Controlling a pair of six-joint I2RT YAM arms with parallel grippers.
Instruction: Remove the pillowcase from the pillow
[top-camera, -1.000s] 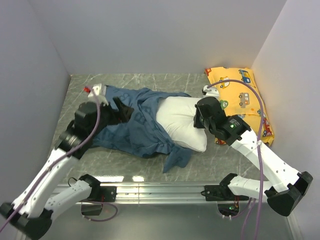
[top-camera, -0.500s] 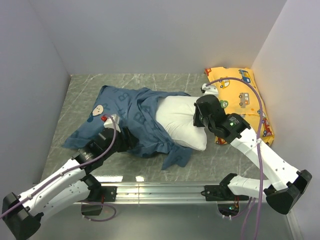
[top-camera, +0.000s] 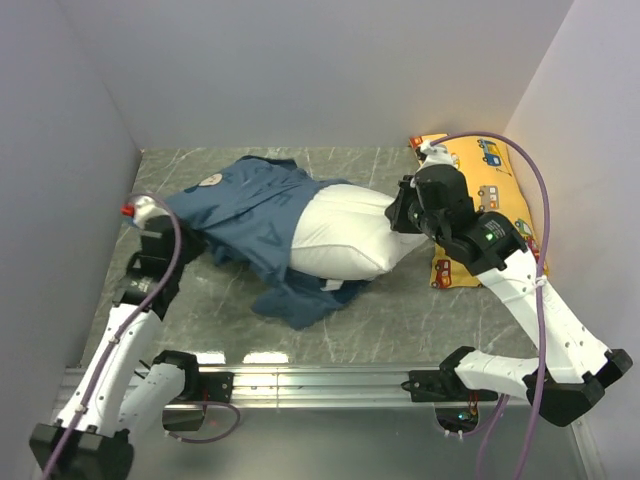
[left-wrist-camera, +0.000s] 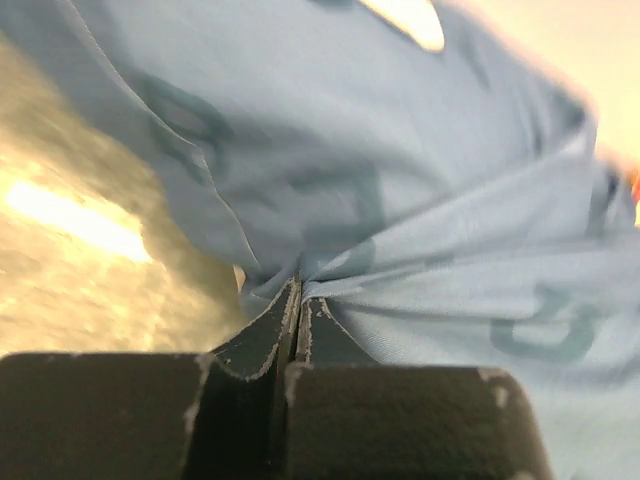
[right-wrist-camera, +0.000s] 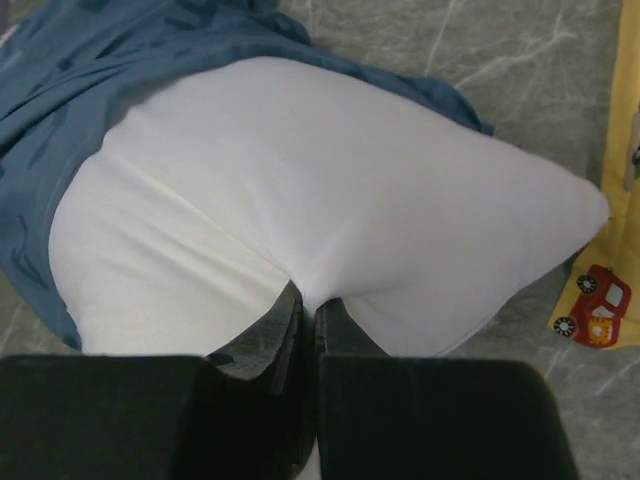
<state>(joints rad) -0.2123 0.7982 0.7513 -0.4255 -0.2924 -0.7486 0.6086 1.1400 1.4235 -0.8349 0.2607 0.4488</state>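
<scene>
From the top, one blue pillowcase (top-camera: 240, 205) covers the left end of one white pillow (top-camera: 340, 238) in the middle; one yellow pillow (top-camera: 497, 180) lies at the right. Left camera: the left gripper (left-wrist-camera: 298, 305) pinches blue cloth tight, so it should pull slowly leftward. Right camera: the right gripper (right-wrist-camera: 306, 300) pinches the white pillow and should hold it firm.

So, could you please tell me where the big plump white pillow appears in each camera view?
Top external: the plump white rectangular pillow lies mid-table, left end in the soft blue printed fabric pillowcase.
Left wrist: not in it; only pillowcase fabric shows.
Right wrist: fills the middle of the picture.
Shared landmark: the pillowcase, seen in all three views.
</scene>
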